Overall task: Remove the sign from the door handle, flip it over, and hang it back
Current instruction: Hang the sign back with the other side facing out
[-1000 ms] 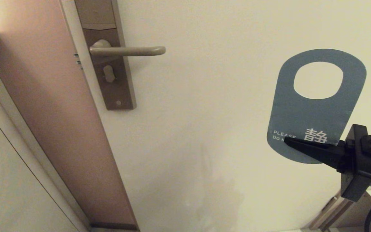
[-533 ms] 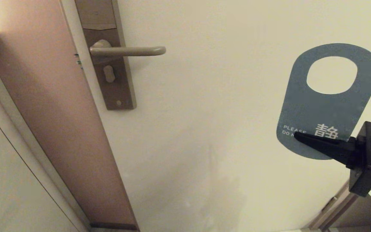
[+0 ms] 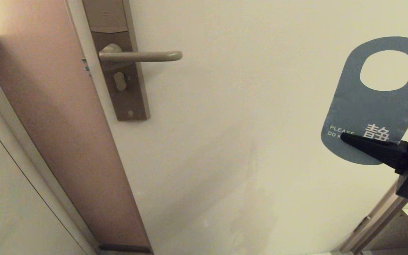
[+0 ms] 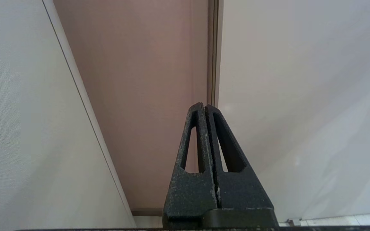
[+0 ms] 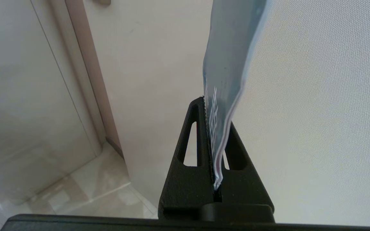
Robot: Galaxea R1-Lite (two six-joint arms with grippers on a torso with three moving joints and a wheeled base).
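Thin matt card for the sign [image 3: 363, 106], teal face with white print, edge slightly wavy where pinched [image 5: 218, 141]. Brushed, satin metal on the door handle [image 3: 143, 56], bronze-beige with a soft sheen; darker brown metal on the plate [image 3: 128, 95] behind it, matt too. Smooth painted finish on the door [image 3: 243, 124], off-white, faintly smudged low down. Black grainy plastic on the right gripper [image 5: 211, 102] and the left gripper [image 4: 205, 107], rough and speckled. Glossy pale floor tiles [image 5: 85, 189].

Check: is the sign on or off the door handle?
Off. The sign is pinched in the right claw, far from the bare door handle.
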